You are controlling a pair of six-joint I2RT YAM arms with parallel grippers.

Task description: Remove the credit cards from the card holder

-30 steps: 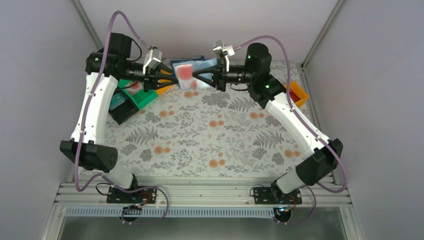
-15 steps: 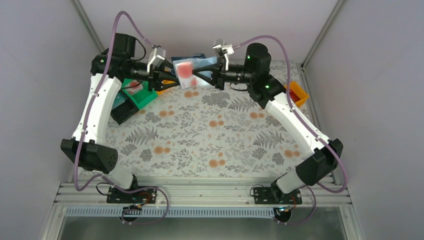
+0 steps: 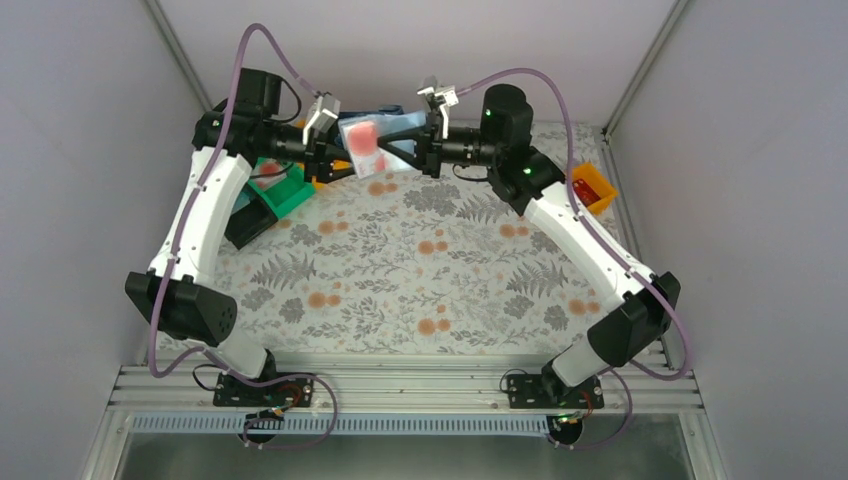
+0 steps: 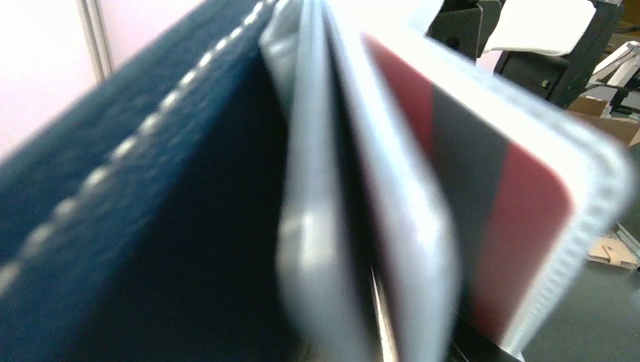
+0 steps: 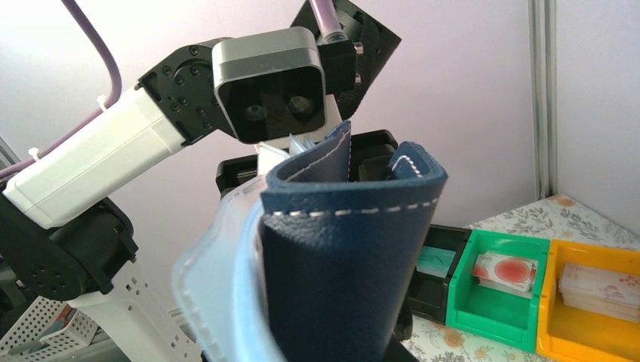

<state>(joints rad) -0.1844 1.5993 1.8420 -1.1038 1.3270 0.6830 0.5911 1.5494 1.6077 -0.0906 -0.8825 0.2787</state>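
The small dark navy bifold card holder, with pale blue inner pockets, is held in the air above the far edge of the table, between the two wrists. It is judged to be pinched by the right gripper, since the navy leather rises from the bottom of that wrist's view, though the fingers are hidden there. The left gripper is set against the opposite edge. Whether its fingers are pressed on a card, on a pocket or on nothing cannot be told (its camera is filled by blurred leather and clear plastic). A pale credit card with a reddish blotch is seen lying in the opened holder.

A pocket sleeve could be caught together with the card, so that the holder is dragged from the right grip. A weak pinch could let the card fall to the table, short of any bin.

The table is covered by a pale cloth printed with grey ferns and orange flowers. A green plastic bin and an orange plastic bin, both holding cards, and a black plastic bin are set side by side. The space is enclosed by plain lilac walls and aluminium posts.
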